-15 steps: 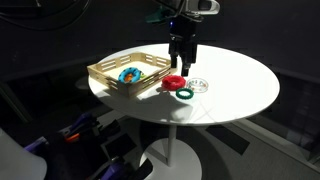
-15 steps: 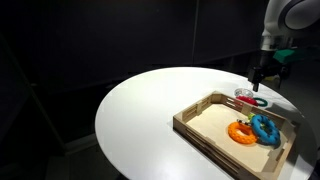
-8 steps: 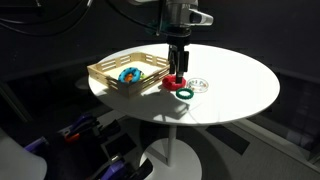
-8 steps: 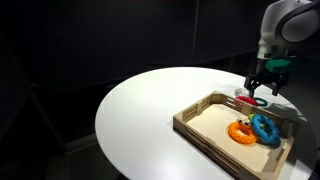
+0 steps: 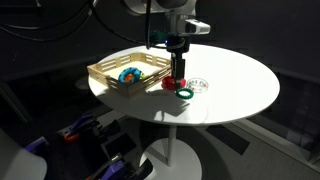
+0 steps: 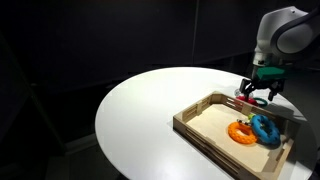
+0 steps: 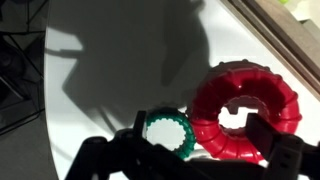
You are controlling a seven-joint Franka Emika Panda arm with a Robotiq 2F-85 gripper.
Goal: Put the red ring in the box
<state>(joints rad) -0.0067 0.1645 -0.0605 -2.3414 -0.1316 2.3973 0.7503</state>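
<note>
- One red ring (image 5: 172, 83) – flat on the white round table (image 5: 240, 95), outside the box, at roughly 4 o'clock from the box's middle in an exterior view.
- One box (image 5: 118, 88) of light wood with slatted sides, on the table; in the wrist view its wall (image 7: 290, 30) at 1 o'clock from the red ring (image 7: 212, 105), near but apart.
- One dark green ring (image 5: 184, 93), also on the table, at 5 o'clock from the red ring in an exterior view; in the wrist view at 8 o'clock from it (image 7: 152, 130), rims touching.
- One blue ring (image 6: 266, 127) inside the box, with an orange piece (image 6: 238, 130) touching it at 9 o'clock; one thing or two, cannot tell.
- One small pale, clear-looking round thing (image 5: 200, 85) on the table at 3 o'clock from the red ring; too small to make out.
- One gripper (image 5: 177, 74) – released, jaws spread wide, nothing clasped, low over the red ring.
- Two dark fingers along the bottom of the wrist view: one (image 7: 118, 158) at 8 o'clock from the green ring, one (image 7: 275, 148) across the red ring's 4 o'clock edge; contact with either ring not clear.
- In an exterior view, gripper (image 6: 258, 95) at the box's far corner, at 12 o'clock from the blue ring.
</note>
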